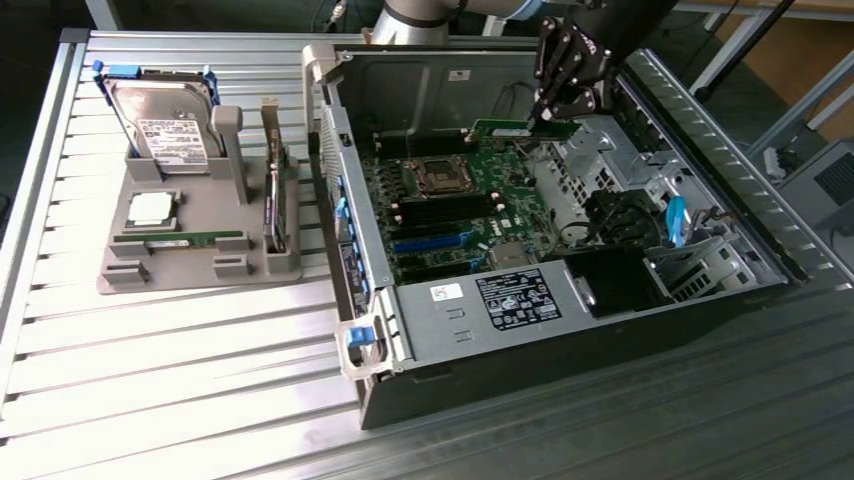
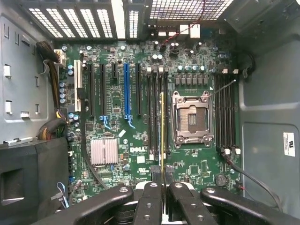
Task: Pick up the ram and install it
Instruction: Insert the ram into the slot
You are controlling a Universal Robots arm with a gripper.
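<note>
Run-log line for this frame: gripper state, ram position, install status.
gripper: shut on ram | position: inside case, edge-on over motherboard slots beside CPU socket | install: not seated

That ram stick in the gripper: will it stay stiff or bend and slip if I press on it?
Probably stiff along its length: the ram reads as one straight thin edge running out from the gripper. Being so thin, it would likely flex or crack under sideways load. Pinched at one narrow spot, it may pivot in the grip.
</note>
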